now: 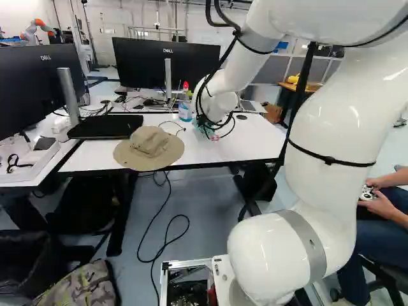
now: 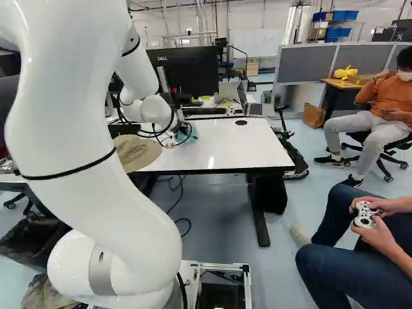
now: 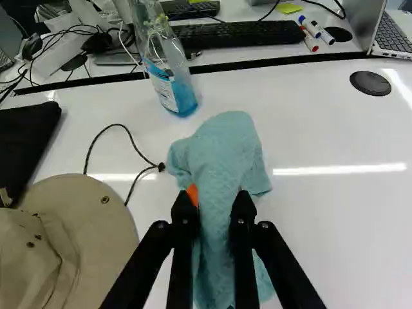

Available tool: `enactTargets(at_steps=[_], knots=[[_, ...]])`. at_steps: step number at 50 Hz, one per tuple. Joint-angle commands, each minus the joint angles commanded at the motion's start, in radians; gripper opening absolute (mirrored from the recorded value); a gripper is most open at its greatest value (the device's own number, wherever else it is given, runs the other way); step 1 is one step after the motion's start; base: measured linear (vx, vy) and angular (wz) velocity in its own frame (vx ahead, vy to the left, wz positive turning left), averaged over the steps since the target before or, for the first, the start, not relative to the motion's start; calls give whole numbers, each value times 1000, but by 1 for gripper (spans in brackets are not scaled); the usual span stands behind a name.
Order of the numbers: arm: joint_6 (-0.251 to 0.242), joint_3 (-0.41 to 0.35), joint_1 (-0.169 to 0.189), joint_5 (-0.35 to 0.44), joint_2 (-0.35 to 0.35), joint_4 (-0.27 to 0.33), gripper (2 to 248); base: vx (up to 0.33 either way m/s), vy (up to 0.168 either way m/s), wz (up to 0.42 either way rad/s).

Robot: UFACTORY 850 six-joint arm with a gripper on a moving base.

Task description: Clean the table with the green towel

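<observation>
At the table's far part, the gripper (image 2: 184, 133) is low over the white tabletop (image 2: 225, 151). Beside it, in the right base view, shows the blue-green towel (image 2: 191, 131). Seen from the wrist, the gripper (image 3: 215, 205) is shut on the towel (image 3: 222, 154), whose bunched cloth is pinched between both fingers. Part of the cloth spreads out ahead of the fingertips, and more hangs below and behind them. Whether the cloth presses on the tabletop cannot be told.
A tan hat (image 3: 71, 225) with a black cord lies beside the gripper. A spray bottle with blue liquid (image 3: 168, 77) stands just beyond the towel. A black case (image 1: 105, 126) and monitors (image 1: 167, 64) are farther off. A seated person's hands hold a controller (image 2: 365, 214) at the right.
</observation>
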State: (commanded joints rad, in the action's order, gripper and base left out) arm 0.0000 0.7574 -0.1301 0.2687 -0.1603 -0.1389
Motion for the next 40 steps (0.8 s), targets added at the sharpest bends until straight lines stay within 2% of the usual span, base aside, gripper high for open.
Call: enactTargets(at_steps=[23, 40], knots=[[0, 0, -9, 17, -53, 0, 62, 0, 0, 0], [0, 0, -9, 4, -53, 0, 62, 0, 0, 0]])
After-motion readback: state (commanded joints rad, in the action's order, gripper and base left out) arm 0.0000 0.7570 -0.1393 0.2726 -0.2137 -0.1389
